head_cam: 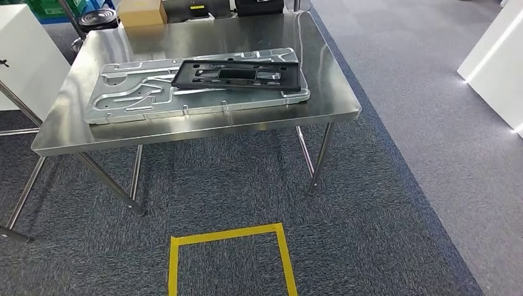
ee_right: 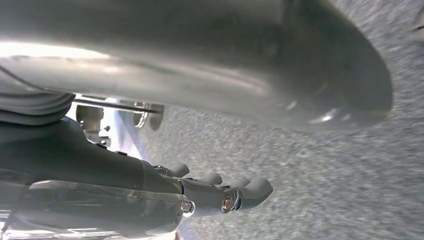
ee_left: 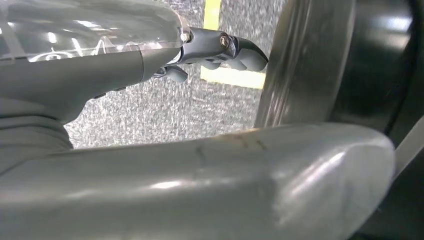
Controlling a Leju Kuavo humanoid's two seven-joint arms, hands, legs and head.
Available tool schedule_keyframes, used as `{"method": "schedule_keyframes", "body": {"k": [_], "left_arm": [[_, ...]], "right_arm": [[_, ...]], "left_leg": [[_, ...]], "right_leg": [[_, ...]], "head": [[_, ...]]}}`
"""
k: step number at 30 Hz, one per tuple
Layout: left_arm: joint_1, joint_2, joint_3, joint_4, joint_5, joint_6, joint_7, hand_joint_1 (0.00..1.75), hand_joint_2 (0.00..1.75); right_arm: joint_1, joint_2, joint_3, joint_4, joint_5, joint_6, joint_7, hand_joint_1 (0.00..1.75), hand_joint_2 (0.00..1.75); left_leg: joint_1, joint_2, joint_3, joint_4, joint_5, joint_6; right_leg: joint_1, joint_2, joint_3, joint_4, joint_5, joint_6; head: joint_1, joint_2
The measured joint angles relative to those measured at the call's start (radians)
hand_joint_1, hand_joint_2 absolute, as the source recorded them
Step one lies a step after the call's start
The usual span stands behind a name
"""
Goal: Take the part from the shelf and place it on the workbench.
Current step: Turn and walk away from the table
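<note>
The grey carpet floor (head_cam: 247, 179) is taking up most of the head view, short-pile and speckled, with a lighter, smoother strip running along its right side, so there's plenty of open room in front of and to the right of the table. The stainless steel table (head_cam: 203, 126) is sitting ahead on thin tube legs, its top shiny and its front edge rounded over. A bare margin of steel is showing along the front and left edges.

Lying flat on it is a big silver metal plate (head_cam: 135, 95) with pressed grooves and channels, nearly spanning the table's width. The part (head_cam: 237, 75), a flat black rectangular frame with cutouts, is resting on top of that plate toward its right end, tilted slightly off the plate's line.

On the floor just short of the table, a yellow tape square (head_cam: 231, 259) is marking an outline.

In the left wrist view, the left hand (ee_left: 220, 50) is hanging over the carpet with fingers loosely curled and nothing in it. The right hand (ee_right: 220, 192) is looking the same in the right wrist view: fingers bent in a bit, holding nothing, carpet behind it.
</note>
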Motion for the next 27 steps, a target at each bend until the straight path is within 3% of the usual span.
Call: {"method": "schedule_keyframes", "body": {"k": [1, 2, 3, 4, 6, 8, 9, 11, 12, 13, 16, 17, 18, 19, 20, 22, 24, 27], "left_arm": [[0.000, 0.000, -0.003, 0.000, 0.000, 0.000, 0.000, 0.00, 0.00], [0.000, 0.000, -0.005, 0.000, 0.000, 0.000, 0.000, 0.00, 0.00], [0.000, 0.000, -0.007, 0.000, 0.000, 0.000, -0.001, 0.00, 0.00], [-0.001, 0.000, -0.009, 0.000, 0.000, 0.000, -0.002, 0.00, 0.00], [-0.004, 0.000, -0.011, 0.000, 0.000, 0.001, -0.005, 0.00, 0.00], [-0.009, 0.001, -0.013, 0.000, 0.000, 0.001, -0.006, 0.00, 0.00], [-0.011, 0.002, -0.015, 0.000, 0.000, 0.001, -0.006, 0.00, 0.00], [-0.010, 0.001, -0.020, 0.000, 0.001, 0.001, -0.006, 0.00, 0.00], [-0.010, 0.001, -0.024, 0.000, 0.002, 0.001, -0.005, 0.00, 0.00], [-0.011, 0.000, -0.028, 0.000, 0.001, 0.001, -0.004, 0.00, 0.00], [-0.011, -0.002, -0.037, 0.000, 0.000, 0.000, -0.002, 0.00, 0.00], [-0.010, -0.002, -0.039, 0.000, 0.000, 0.000, -0.001, 0.00, 0.00], [-0.010, -0.003, -0.041, 0.000, 0.000, -0.001, 0.001, 0.00, 0.00], [-0.010, -0.003, -0.043, 0.000, 0.000, -0.003, 0.002, 0.00, 0.00], [-0.011, -0.003, -0.046, 0.000, 0.000, -0.005, 0.004, 0.00, 0.00], [-0.012, -0.004, -0.052, 0.000, 0.000, -0.009, 0.006, 0.00, 0.00], [-0.014, -0.004, -0.058, 0.000, 0.000, -0.012, 0.013, 0.00, 0.00], [-0.015, -0.004, -0.063, 0.000, 0.000, -0.015, 0.037, 0.00, 0.00]], "right_arm": [[0.001, 0.000, 0.004, 0.000, 0.000, 0.000, 0.001, 0.00, 0.00], [0.001, 0.000, 0.007, 0.001, 0.000, 0.000, 0.002, 0.00, 0.00], [0.001, 0.000, 0.011, 0.001, 0.000, 0.002, 0.003, 0.00, 0.00], [0.001, 0.000, 0.017, 0.002, 0.000, 0.004, 0.006, 0.00, 0.00], [0.001, 0.001, 0.030, 0.003, 0.000, 0.012, 0.012, 0.00, 0.00], [0.000, 0.002, 0.045, 0.004, 0.000, 0.017, 0.017, 0.00, 0.00], [0.001, 0.003, 0.051, 0.004, 0.000, 0.018, 0.018, 0.00, 0.00], [0.002, 0.005, 0.061, 0.005, 0.000, 0.017, 0.019, 0.00, 0.00], [0.003, 0.005, 0.065, 0.005, 0.000, 0.017, 0.018, 0.00, 0.00], [0.004, 0.006, 0.068, 0.006, 0.000, 0.016, 0.017, 0.00, 0.00], [0.005, 0.008, 0.071, 0.008, -0.001, 0.016, 0.013, 0.00, 0.00], [0.005, 0.009, 0.072, 0.009, -0.004, 0.016, 0.012, 0.00, 0.00], [0.005, 0.009, 0.072, 0.009, -0.007, 0.016, 0.010, 0.00, 0.00], [0.005, 0.009, 0.072, 0.009, -0.011, 0.017, 0.009, 0.00, 0.00], [0.004, 0.009, 0.072, 0.009, -0.013, 0.017, 0.008, 0.00, 0.00], [0.001, 0.009, 0.072, 0.009, -0.016, 0.018, 0.009, 0.00, 0.00], [-0.004, 0.010, 0.072, 0.009, -0.017, 0.020, 0.015, 0.00, 0.00], [-0.006, 0.014, 0.072, 0.010, -0.019, 0.028, 0.039, 0.00, 0.00]], "left_leg": [[0.000, 0.000, -0.013, 0.064, -0.038, -0.002], [0.000, 0.000, -0.015, 0.111, -0.053, -0.004], [0.000, 0.000, -0.004, 0.131, -0.043, -0.004], [0.000, 0.000, 0.025, 0.115, -0.017, -0.002], [-0.001, -0.001, 0.125, -0.004, 0.023, 0.006], [-0.005, -0.001, 0.209, -0.133, 0.013, 0.019], [-0.008, -0.002, 0.225, -0.166, 0.003, 0.026], [-0.010, 0.000, 0.217, -0.179, 0.011, 0.043], [-0.009, 0.002, 0.210, -0.180, 0.021, 0.051], [-0.008, 0.004, 0.201, -0.182, 0.033, 0.060], [-0.008, 0.006, 0.160, -0.182, 0.068, 0.071], [-0.009, 0.006, 0.144, -0.180, 0.080, 0.071], [-0.010, 0.006, 0.128, -0.177, 0.091, 0.069], [-0.010, 0.007, 0.110, -0.172, 0.101, 0.067], [-0.010, 0.006, 0.094, -0.167, 0.110, 0.065], [-0.011, 0.006, 0.068, -0.156, 0.126, 0.058], [-0.012, 0.007, 0.053, -0.150, 0.141, 0.048], [-0.010, 0.006, 0.043, -0.146, 0.148, 0.029]], "right_leg": [[0.002, -0.001, -0.015, 0.001, 0.011, -0.002], [0.005, -0.001, -0.031, 0.004, 0.022, -0.002], [0.006, -0.001, -0.047, 0.008, 0.032, -0.002], [0.007, 0.000, -0.063, 0.013, 0.041, 0.000], [0.009, 0.000, -0.093, 0.026, 0.057, 0.006], [0.012, 0.000, -0.114, 0.038, 0.072, 0.016], [0.012, -0.001, -0.119, 0.040, 0.080, 0.022], [0.009, -0.002, -0.124, 0.040, 0.094, 0.035], [0.007, 0.000, -0.128, 0.046, 0.084, 0.041], [0.006, 0.002, -0.136, 0.068, 0.053, 0.046], [0.000, 0.006, -0.172, 0.225, -0.096, 0.056], [-0.001, 0.006, -0.177, 0.278, -0.117, 0.059], [-0.001, 0.006, -0.170, 0.306, -0.114, 0.060], [-0.001, 0.006, -0.148, 0.303, -0.090, 0.060], [-0.001, 0.007, -0.108, 0.266, -0.059, 0.058], [0.003, 0.008, 0.000, 0.124, -0.037, 0.047], [0.009, 0.009, 0.066, 0.014, -0.058, 0.035], [0.010, 0.007, 0.064, -0.014, -0.052, 0.016]], "head": [[0.000, 0.000], [0.000, 0.000], [0.000, 0.000], [0.000, 0.000], [0.000, 0.000], [0.000, 0.000], [0.000, 0.000], [0.000, 0.000], [0.000, 0.000], [0.000, 0.000], [0.000, 0.000], [0.000, 0.000], [0.000, 0.000], [0.000, 0.000], [0.000, 0.000], [0.000, 0.000], [0.000, 0.000], [0.000, 0.000]]}}
